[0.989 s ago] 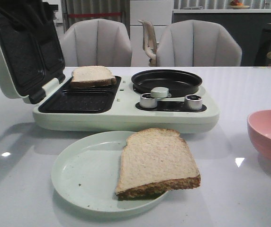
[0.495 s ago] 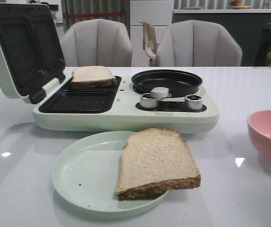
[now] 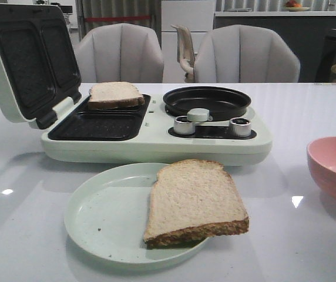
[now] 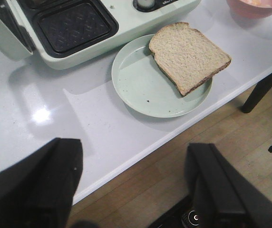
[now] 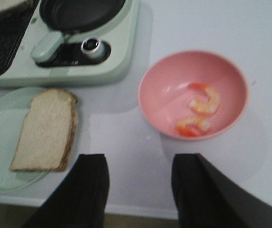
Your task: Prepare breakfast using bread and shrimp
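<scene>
Pale green casing enclosed the breakfast maker, which stood on the white table with its lid swung up and back at the robot's left. One slice of bread lay in the far sandwich well, tilted against the well's edge, while the near well held nothing. A round black pan occupied the appliance's right half, with two metal knobs in front of it. The second slice of bread rested on the right side of a pale green plate just in front of the appliance, its crust overhanging the plate's rim. A pink bowl stood to the right of the plate and apart from it; two shrimp lay inside it, close together. Neither arm appeared in the front view. The left gripper hung above the near table edge with its dark fingers spread wide and nothing between them. The right gripper hung near the table edge, between plate and bowl, its fingers likewise parted and empty.
</scene>
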### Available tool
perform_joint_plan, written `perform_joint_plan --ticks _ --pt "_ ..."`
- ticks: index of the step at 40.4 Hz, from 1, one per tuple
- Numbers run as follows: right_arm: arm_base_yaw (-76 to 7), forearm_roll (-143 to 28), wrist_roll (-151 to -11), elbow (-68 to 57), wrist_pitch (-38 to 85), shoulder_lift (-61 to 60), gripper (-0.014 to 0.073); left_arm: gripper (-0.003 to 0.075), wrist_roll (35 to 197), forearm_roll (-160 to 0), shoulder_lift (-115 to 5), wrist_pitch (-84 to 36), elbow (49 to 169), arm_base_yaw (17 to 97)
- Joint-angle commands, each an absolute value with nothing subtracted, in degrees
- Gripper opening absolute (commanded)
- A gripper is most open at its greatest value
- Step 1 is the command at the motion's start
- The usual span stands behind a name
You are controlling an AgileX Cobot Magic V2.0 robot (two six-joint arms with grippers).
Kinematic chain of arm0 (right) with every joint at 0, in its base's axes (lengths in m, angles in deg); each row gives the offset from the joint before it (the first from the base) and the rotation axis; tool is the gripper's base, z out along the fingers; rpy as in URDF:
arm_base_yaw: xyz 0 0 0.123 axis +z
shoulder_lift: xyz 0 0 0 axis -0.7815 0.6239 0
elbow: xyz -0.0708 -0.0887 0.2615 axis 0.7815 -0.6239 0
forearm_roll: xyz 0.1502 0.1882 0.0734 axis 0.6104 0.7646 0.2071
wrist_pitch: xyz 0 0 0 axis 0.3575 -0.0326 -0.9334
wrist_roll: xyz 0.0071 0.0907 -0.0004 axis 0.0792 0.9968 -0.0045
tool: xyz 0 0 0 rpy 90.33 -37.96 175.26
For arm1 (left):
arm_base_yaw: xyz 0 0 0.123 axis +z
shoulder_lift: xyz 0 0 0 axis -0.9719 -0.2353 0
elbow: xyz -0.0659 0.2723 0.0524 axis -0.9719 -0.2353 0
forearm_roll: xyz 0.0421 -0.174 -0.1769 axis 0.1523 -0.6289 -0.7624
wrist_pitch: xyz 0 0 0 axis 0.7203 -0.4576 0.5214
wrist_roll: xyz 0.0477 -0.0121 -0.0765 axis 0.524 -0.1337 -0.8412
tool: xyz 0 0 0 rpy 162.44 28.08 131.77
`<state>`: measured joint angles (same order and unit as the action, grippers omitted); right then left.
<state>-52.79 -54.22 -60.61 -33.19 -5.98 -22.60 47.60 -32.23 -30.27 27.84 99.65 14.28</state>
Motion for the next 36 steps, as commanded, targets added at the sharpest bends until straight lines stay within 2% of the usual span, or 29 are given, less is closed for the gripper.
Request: perform_joint_plan --ticks 1,11,22,36 --pt "-53.05 -46.21 -63.53 -31.58 -6.75 -17.36 0.0433 0.0510 47.32 -31.09 -30.40 24.26 101.02 13.85" --pt "-51.12 -28.35 -79.37 -31.58 -10.08 -0.57 0.0433 0.0510 47.32 -30.74 -30.40 23.14 101.02 13.85" --pt "-41.00 -9.19 -95.11 -30.69 0.67 16.30 0.0433 0.0510 47.32 -30.74 -30.40 23.08 101.02 13.85" --pt "-38.61 -4.82 -98.17 -22.31 1.87 33.60 0.0433 0.0510 47.32 -30.74 -30.40 23.08 101.02 13.85"
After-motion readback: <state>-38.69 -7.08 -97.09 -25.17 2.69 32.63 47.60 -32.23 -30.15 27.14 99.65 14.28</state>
